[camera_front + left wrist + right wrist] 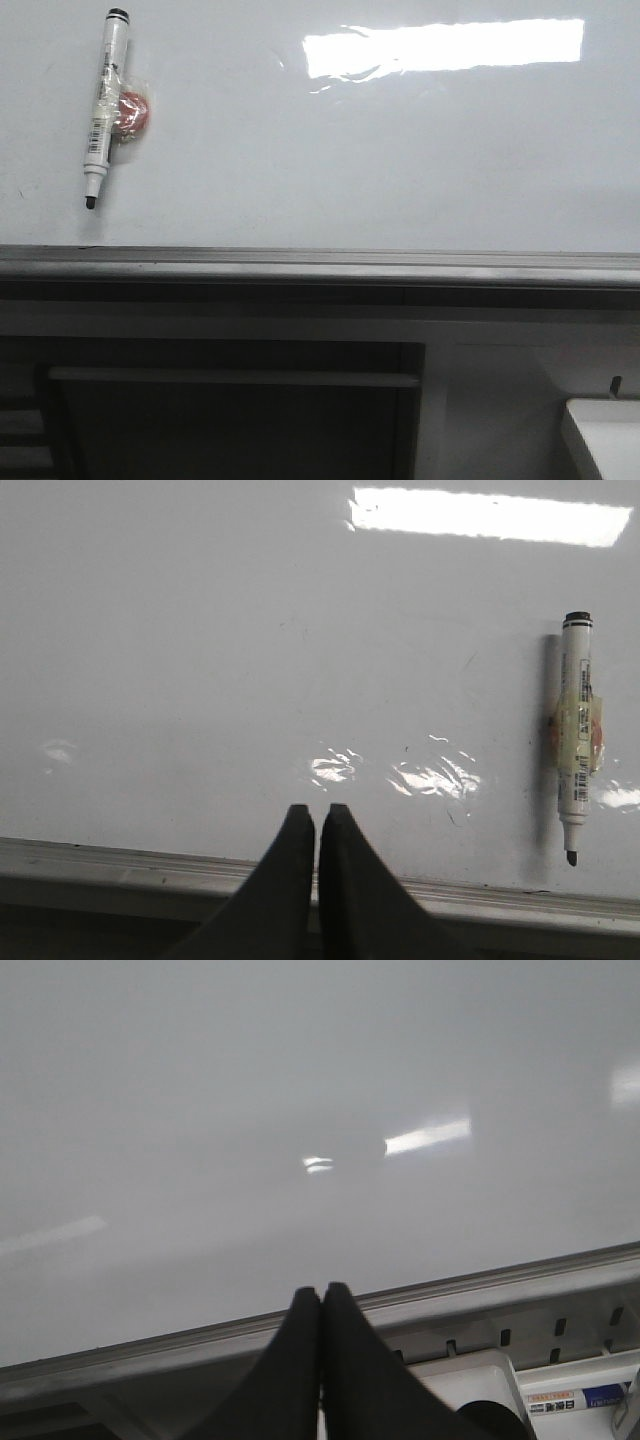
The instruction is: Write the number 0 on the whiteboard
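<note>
Nothing is showing yet on the large glossy white whiteboard (330, 150) (no number 0), the white uncapped marker pen (105, 105) is lying untouched near its left end, and both the left gripper (317, 825) and right gripper (320, 1305) are sitting pinched together, empty.

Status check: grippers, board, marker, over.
Left gripper and right gripper shut, empty. Whiteboard blank, no 0 drawn. Marker uncapped, lying on board.

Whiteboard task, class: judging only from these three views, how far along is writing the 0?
Nothing is done: the whiteboard shows no drawn 0. Nothing is in hand: the left gripper and right gripper are both shut and empty. The uncapped marker sits on the board, untouched. Left: grasp the marker and draw the loop.
</note>
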Robot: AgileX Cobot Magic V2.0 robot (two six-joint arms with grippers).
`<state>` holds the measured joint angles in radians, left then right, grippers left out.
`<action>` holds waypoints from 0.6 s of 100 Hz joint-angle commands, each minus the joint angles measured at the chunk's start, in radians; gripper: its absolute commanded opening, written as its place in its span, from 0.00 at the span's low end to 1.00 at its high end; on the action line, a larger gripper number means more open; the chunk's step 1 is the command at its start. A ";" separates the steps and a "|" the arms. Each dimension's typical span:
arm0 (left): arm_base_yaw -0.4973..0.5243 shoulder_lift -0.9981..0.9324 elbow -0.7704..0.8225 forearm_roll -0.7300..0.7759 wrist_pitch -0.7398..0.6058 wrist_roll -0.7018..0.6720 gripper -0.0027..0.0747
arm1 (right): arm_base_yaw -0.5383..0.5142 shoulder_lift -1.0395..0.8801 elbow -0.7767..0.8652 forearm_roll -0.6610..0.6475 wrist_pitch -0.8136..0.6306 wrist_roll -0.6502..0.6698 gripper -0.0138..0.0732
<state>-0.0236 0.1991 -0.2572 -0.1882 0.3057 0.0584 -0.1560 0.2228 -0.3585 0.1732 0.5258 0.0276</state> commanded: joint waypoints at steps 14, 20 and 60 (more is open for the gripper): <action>-0.009 0.118 -0.098 -0.014 -0.086 0.094 0.07 | 0.000 0.035 -0.065 0.006 -0.044 -0.002 0.10; -0.009 0.125 -0.098 -0.018 -0.102 0.100 0.18 | 0.008 0.035 -0.064 0.006 -0.030 -0.002 0.10; -0.027 0.202 -0.090 -0.007 -0.358 0.123 0.51 | 0.081 0.035 -0.003 0.013 -0.116 -0.002 0.10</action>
<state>-0.0299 0.3401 -0.3167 -0.2544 0.0449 0.1634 -0.0768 0.2411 -0.3367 0.1776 0.5394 0.0276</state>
